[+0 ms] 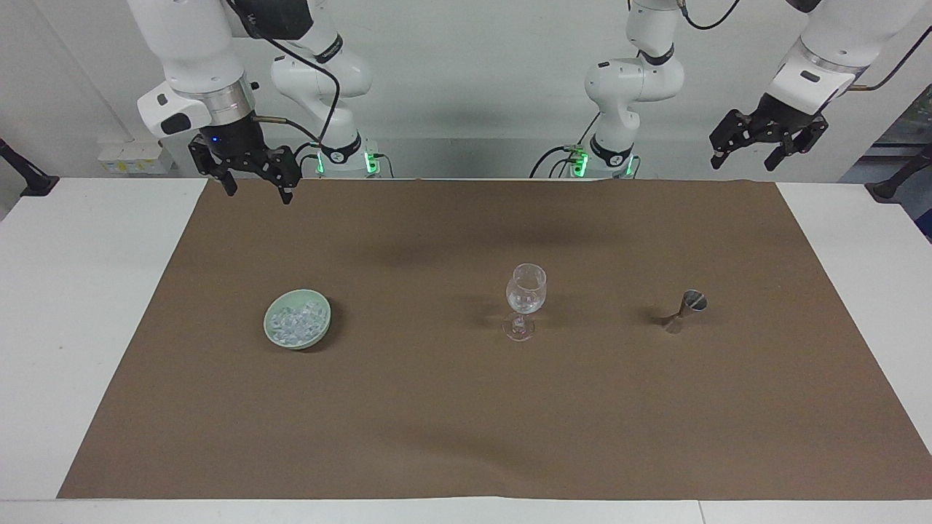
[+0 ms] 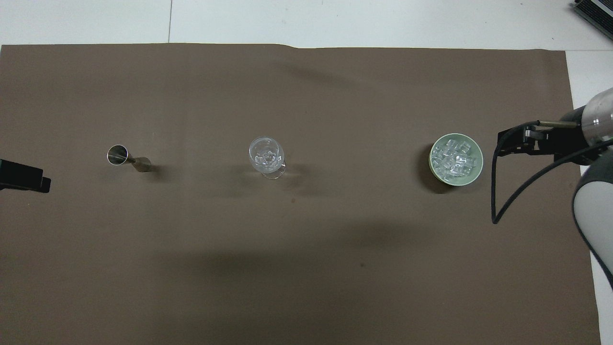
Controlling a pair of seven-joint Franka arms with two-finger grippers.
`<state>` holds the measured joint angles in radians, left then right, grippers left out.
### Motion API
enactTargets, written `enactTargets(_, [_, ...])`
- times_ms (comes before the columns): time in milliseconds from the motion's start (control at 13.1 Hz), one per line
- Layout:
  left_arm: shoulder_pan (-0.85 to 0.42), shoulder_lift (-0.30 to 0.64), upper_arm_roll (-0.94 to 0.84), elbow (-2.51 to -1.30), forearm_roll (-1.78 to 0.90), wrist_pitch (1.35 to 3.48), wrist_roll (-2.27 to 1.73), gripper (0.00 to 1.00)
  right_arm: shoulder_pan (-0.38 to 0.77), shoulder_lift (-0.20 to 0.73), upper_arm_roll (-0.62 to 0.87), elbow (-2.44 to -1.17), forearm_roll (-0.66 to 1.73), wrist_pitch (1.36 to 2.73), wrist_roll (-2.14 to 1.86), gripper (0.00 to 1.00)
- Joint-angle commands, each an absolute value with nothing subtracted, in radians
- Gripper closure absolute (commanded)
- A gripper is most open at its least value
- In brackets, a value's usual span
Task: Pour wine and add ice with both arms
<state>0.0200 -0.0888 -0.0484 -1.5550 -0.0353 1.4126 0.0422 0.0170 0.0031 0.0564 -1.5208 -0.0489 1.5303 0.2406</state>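
While both arms hang in the air at the robots' edge of the brown mat (image 1: 466,407), nothing held in either. Right gripper (image 1: 251,185) raised over the mat's edge at the right arm's end of the table, fingers spread apart and empty, pointing down. Left gripper (image 1: 767,151) up high over the left arm's end, pointing down, fingers likewise parted with nothing between them; from overhead only a black tip of it (image 2: 24,176) at the frame's border. Ice (image 1: 295,321) heaped in a pale green bowl (image 1: 271,331) resting on the mat toward the right arm's end, farther from the robots than the right gripper and well apart from it; from overhead, the cubes (image 2: 454,159) filling the bowl (image 2: 475,172) to near the rim. Clear stemmed glass (image 1: 525,300) upright near the mat's middle, some clear cubes visible inside the cup. Small metal jigger (image 1: 683,312) beside the glass toward the left arm's end, standing upright, open mouth showing. Bowl, glass and jigger set roughly in one row across the mat, each well apart from the next.
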Motion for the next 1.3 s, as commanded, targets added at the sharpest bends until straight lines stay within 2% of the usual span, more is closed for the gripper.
enactTargets(0, [0.031,-0.100,-0.052,-1.557,-0.032,1.407,0.060,0.00,-0.009,0.003,0.058,-1.496,-0.032,1.491,0.209,0.00])
enactTargets(458, [0.031,-0.100,-0.052,-1.559,-0.032,1.407,0.060,0.00,-0.015,-0.040,0.040,-1.500,-0.003,1.388,0.190,0.00])
enactTargets(1221, [0.031,-0.100,-0.052,-1.559,-0.032,1.407,0.060,0.00,-0.015,-0.044,0.035,-1.508,0.000,1.405,0.190,0.00])
